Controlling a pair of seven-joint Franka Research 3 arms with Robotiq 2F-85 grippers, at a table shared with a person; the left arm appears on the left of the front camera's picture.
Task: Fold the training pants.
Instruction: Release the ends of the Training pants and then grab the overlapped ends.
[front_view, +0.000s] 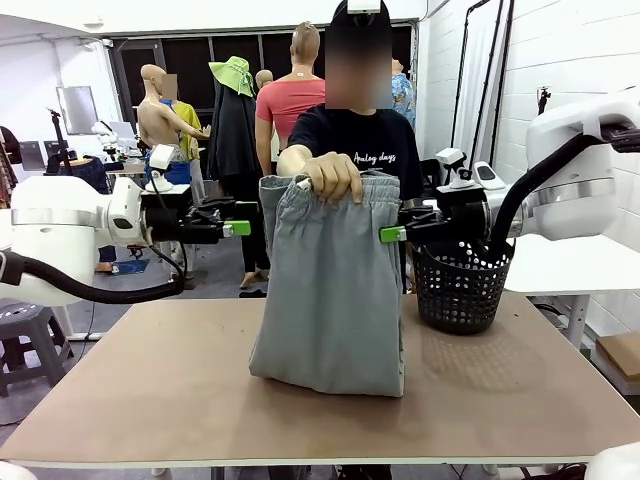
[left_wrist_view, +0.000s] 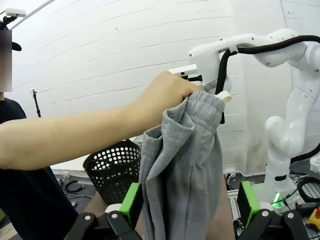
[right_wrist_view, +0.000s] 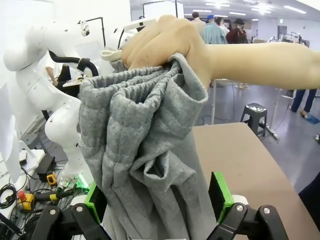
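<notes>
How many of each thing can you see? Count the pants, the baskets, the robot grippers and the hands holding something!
training pants: 1
black basket: 1
grippers: 2, the left gripper and the right gripper, both open
person's hand holding the pants up: 1
total: 5

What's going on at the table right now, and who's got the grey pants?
A person's hand holds the light grey jersey training pants up by the gathered waistband, with their lower end resting on the brown table. The left gripper and right gripper flank the pants near the top, both open, neither clamped on the cloth. A black plastic mesh basket stands on the table's right side. The pants are already folded over.
</notes>
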